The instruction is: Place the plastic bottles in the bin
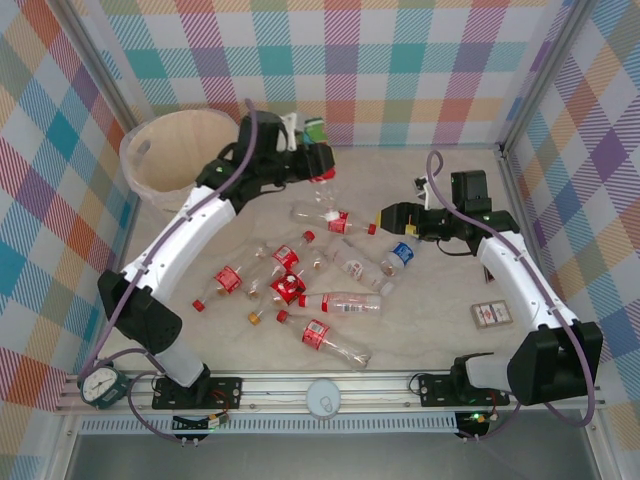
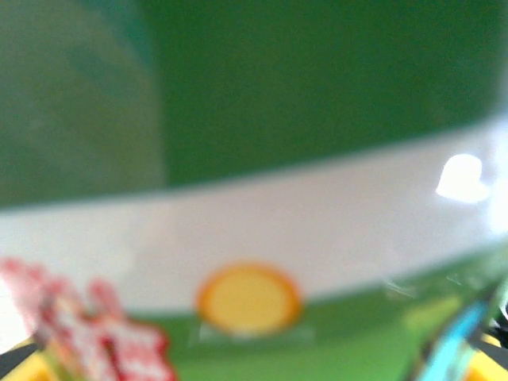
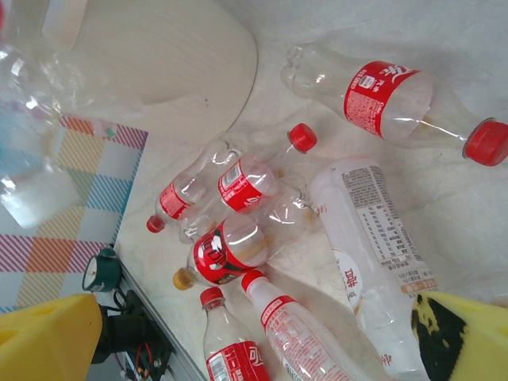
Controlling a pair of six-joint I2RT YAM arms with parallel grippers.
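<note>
Bin sits in the table's far-left corner. Plastic bottles lie scattered mid-table, some touching or overlapping. Rearmost bottle lies right of the bin, and frontmost bottle lies near the near edge. Small box lies apart by the right edge. Clock sits on the front rail at the near-left corner.

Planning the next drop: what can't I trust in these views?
Left wrist: green-and-white label, blurred against the lens; grasp unreadable.
Top: left arm covers the bin's right rim and whatever it grips.
Right wrist: fingers cropped by bottom edge; upper-left clear bottle blurred, cut off.
</note>
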